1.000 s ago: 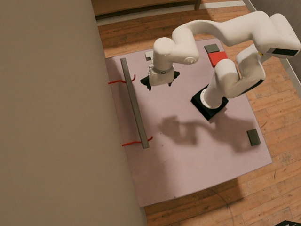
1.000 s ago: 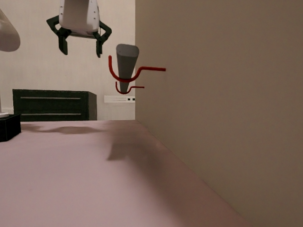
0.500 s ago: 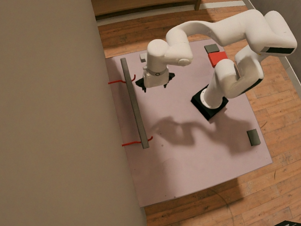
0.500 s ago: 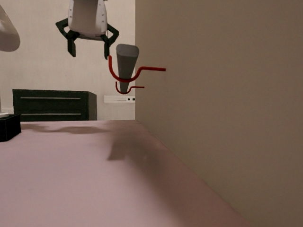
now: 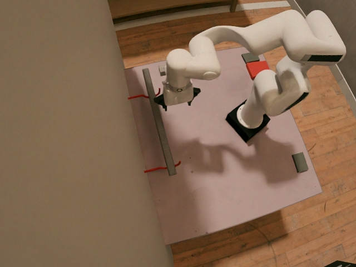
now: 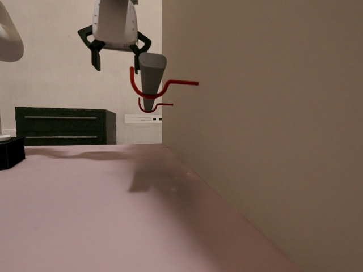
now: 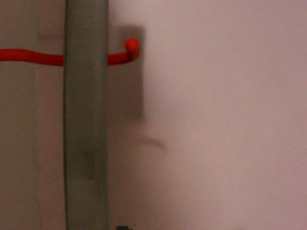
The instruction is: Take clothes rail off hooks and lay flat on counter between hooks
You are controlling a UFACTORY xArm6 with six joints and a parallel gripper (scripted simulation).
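Note:
The grey clothes rail (image 5: pixel 159 124) (image 6: pixel 151 73) (image 7: pixel 86 125) rests on two red wall hooks, the far hook (image 5: pixel 138 97) (image 6: pixel 154 106) (image 7: pixel 29 56) and the near hook (image 5: pixel 155 169) (image 6: pixel 164 88), above the pink counter (image 5: pixel 230 186) (image 6: pixel 73 204) (image 7: pixel 216 144) and parallel to the wall (image 5: pixel 57 129) (image 6: pixel 264 117). My gripper (image 5: pixel 176 104) (image 6: pixel 115 67) is open and empty. It points down at about the height of the rail's top, just on the counter side of the rail, near the far hook. Its fingers do not straddle the rail. In the wrist view the rail runs down the left side.
The arm's black base (image 5: pixel 247 123) (image 6: pixel 10 152) stands on the counter. A red block (image 5: pixel 256 69) and a grey block (image 5: pixel 250 57) lie at the far edge, and another grey block (image 5: pixel 300 162) at the right edge.

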